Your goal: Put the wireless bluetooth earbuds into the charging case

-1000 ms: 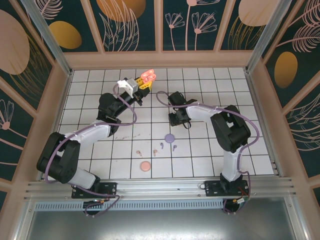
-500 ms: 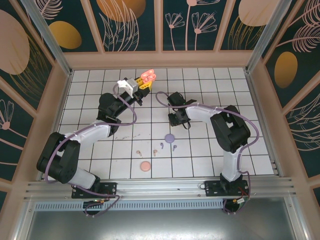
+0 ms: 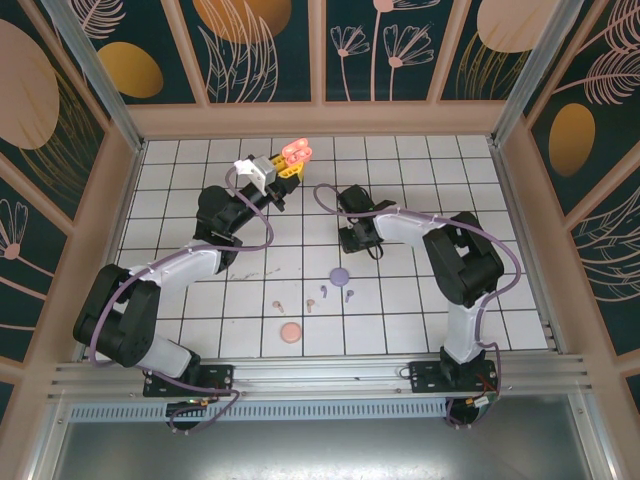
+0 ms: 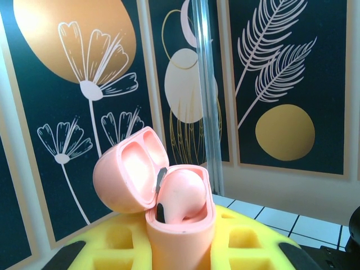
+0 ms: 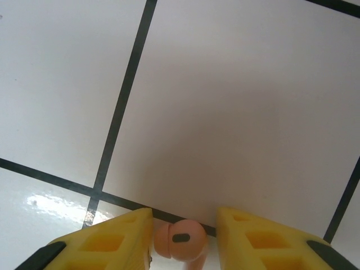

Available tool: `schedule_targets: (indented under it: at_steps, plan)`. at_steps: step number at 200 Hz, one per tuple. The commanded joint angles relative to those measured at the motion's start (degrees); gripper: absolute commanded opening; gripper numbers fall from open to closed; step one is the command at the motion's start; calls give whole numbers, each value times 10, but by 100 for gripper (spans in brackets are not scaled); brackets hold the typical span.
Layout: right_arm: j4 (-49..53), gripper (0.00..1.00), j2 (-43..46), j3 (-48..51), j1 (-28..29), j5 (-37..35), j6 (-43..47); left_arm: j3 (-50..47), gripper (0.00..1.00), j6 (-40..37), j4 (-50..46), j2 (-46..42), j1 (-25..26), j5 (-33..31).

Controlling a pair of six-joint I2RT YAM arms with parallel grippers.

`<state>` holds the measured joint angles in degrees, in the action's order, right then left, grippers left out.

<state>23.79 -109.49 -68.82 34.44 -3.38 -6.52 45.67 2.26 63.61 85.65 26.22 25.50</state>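
Starting with the salmon-pink earbud: smooth, rounded little bulb with a dark oval slot on top. Lying on the glossy white tile table right by a black grout line, about mid-table. Straddled by the right gripper, with chunky yellow waffle-moulded fingers one per side. Jaws apart, bud close to one finger with a sliver of gap on the other side, so not pinched.

Further away and a bit left, toward the far wall: charging case, a matte salmon pebble shape. Held upright off the table, clamped at its lower body by the left gripper between the same yellow pads. Lid flipped back on its hinge, two scooped hollows inside. Already got a seated earbud in the open body, glossy and egg-shaped, dark tip showing.

Nearer the arm bases, well apart from both grippers: a purple pair and a pinkish pair of stemmed buds, scattered loose on the tiles. Purple disc just beyond them, pink disc on the near side. Probably closed cases, those discs, but way too small to say for sure.
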Motion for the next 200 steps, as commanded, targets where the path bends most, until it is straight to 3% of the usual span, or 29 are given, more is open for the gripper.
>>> schedule_targets:
  at_steps: [1, 115, 200]
  plan:
    - [19, 33, 16, 14, -6, -4, -8, 19, 0, 12, 15, -3, 3, 7]
    - [42, 38, -16, -26, 6, -40, -90, 17, 0, 14, 18, 0, 3, 8]
    - [40, 24, -17, -33, 13, -42, -95, 17, 0, 14, 19, -2, 3, 7]
